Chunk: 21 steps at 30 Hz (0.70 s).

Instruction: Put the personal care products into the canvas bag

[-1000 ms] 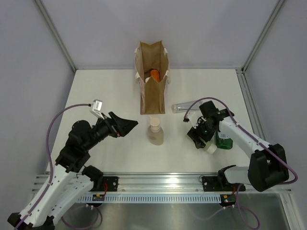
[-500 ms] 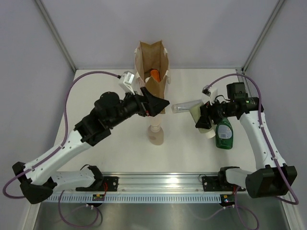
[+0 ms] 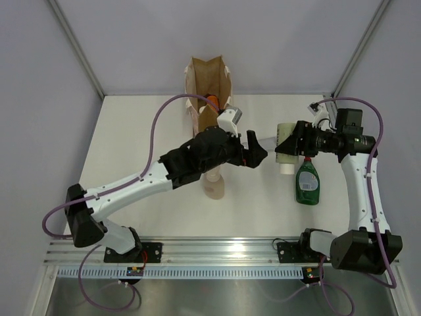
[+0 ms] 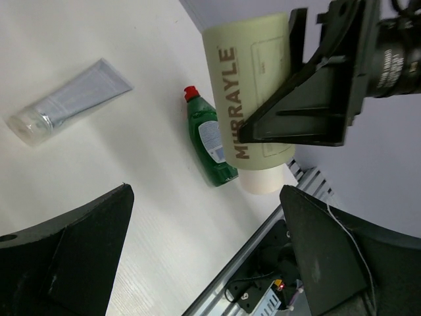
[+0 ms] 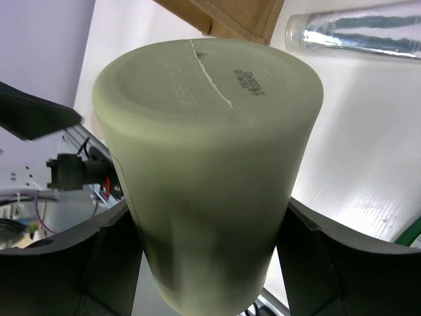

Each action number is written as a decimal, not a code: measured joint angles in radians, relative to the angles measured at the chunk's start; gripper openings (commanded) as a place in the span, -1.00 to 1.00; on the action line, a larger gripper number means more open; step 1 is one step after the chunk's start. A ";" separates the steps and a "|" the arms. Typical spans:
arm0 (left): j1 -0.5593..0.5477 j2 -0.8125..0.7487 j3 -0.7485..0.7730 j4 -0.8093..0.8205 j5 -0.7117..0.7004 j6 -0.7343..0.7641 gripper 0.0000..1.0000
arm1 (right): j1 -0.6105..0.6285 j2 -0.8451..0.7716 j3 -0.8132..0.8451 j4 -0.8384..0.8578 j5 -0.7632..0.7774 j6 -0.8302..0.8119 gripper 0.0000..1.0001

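Note:
My right gripper [image 3: 293,142] is shut on a pale green bottle [image 3: 285,150], held off the table with its white cap down; it fills the right wrist view [image 5: 207,171]. My left gripper [image 3: 257,152] hangs open and empty just left of that bottle [image 4: 253,99]. On the table lie a dark green bottle [image 3: 307,184] with a red cap and a silver tube [image 4: 66,102]. A beige-pink bottle [image 3: 214,185] stands half under my left arm. The canvas bag [image 3: 205,135] stands open at the back with an orange bottle [image 3: 212,101] inside.
The metal rail [image 3: 223,250] with the arm bases runs along the near edge. Grey walls and frame posts [image 3: 355,56] close in the back and sides. My left arm stretches across the middle of the table.
My right gripper has lifted the pale green bottle off the table, up and back. My left arm has swung from the left side across to the middle, close to that bottle.

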 measured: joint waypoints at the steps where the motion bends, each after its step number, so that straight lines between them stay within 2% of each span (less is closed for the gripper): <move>1: -0.005 0.025 0.006 0.000 -0.002 0.006 0.98 | 0.000 -0.006 -0.003 0.015 0.004 0.031 -1.00; 10: -0.041 0.222 0.127 0.025 0.004 0.053 0.98 | -0.003 -0.132 -0.084 0.136 0.049 0.209 -1.00; 21: -0.064 0.217 0.111 0.081 0.003 0.124 0.98 | -0.007 -0.143 -0.119 0.189 0.042 0.263 -1.00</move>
